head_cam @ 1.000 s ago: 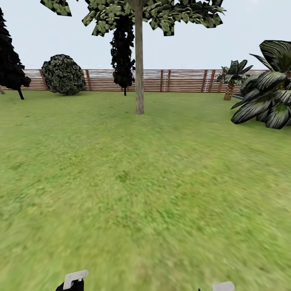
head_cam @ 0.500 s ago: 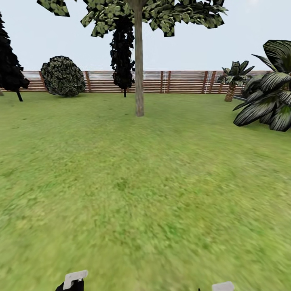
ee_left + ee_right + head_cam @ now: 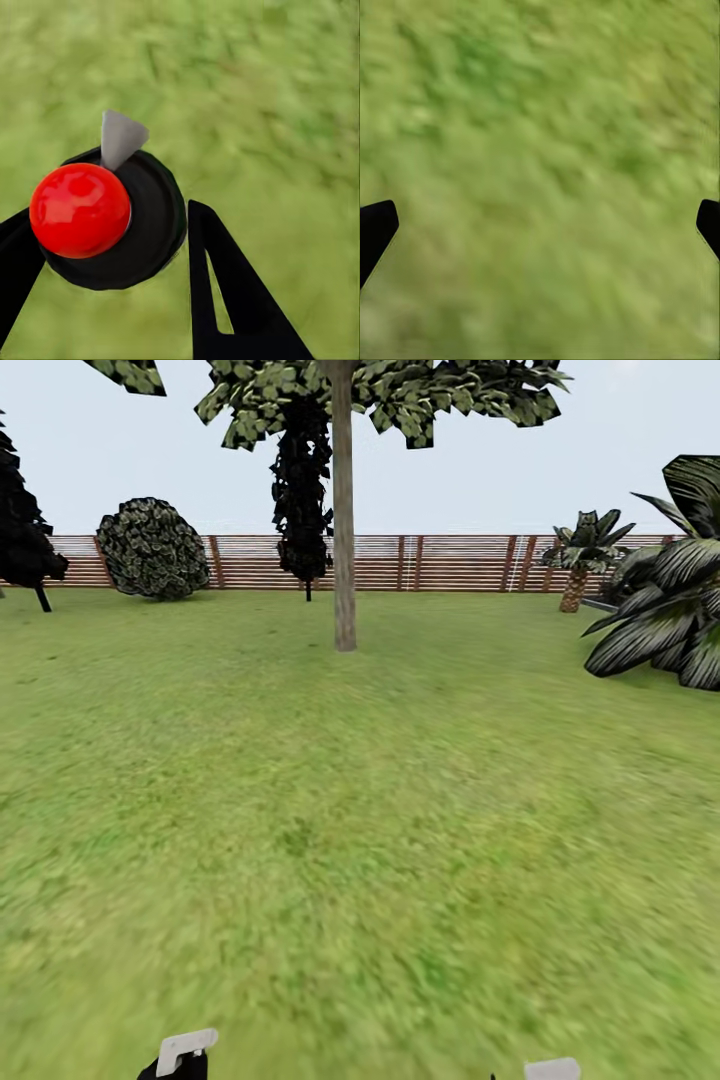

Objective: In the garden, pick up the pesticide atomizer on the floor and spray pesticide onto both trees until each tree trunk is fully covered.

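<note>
While the wide green grass lawn [image 3: 360, 840] spreads blurred across the head view, its texture is too smeared to make out detail. The brown horizontal-slat wooden fence [image 3: 450, 562] runs behind the tall tree with a straight grey-brown trunk [image 3: 344, 510], whose mottled dark-green crown is cut off by the top edge. A narrow black cypress-like tree [image 3: 302, 480] stands behind that trunk, partly overlapped by it. To the left of the trunk, by the fence, sits a round dark-green bush [image 3: 152, 548], and farther left another black tree [image 3: 25, 525] is clipped by the picture edge. To the right of the trunk, a large striped-leaf plant [image 3: 670, 610] is cut off at the edge, with a short palm [image 3: 582, 555] near the fence behind it.

Compared with a second ago, the trunk's base sits slightly lower and the side plants have slid outward, a shift of the whole view.

In the left wrist view, the left gripper [image 3: 112, 247] has its black fingers [image 3: 225, 292] closed around the pesticide atomizer with a black round body, red ball top and grey nozzle [image 3: 112, 217], over grass and well short of the trunk. In the right wrist view, the right gripper [image 3: 540, 225] has its fingertips [image 3: 375, 229] spread wide, holding nothing.
</note>
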